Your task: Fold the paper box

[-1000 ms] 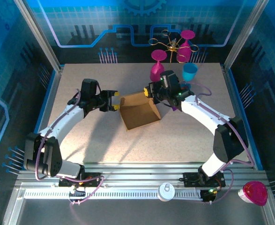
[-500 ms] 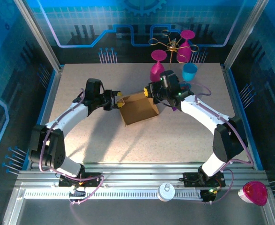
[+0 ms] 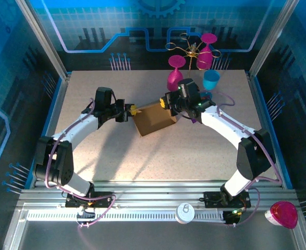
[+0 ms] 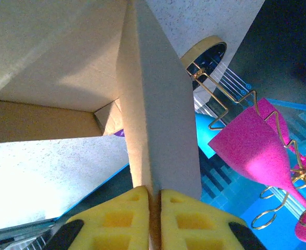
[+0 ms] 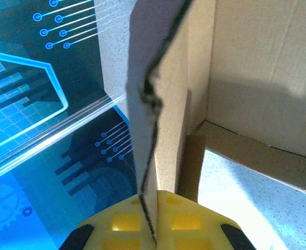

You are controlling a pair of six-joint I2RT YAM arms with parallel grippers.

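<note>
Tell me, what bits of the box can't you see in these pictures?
- Top view: the right gripper and its wrist cover the paper box's far right corner.
- Left wrist view: the picture's top edge cuts the box off, and the left gripper hides the pinched flap edge.
- Right wrist view: the box's inside runs off the right edge.

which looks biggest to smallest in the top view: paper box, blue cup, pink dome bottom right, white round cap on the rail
1. paper box
2. pink dome
3. blue cup and white round cap: these look about alike, and the cap may sit nearer the camera, so they are left unranked
</note>
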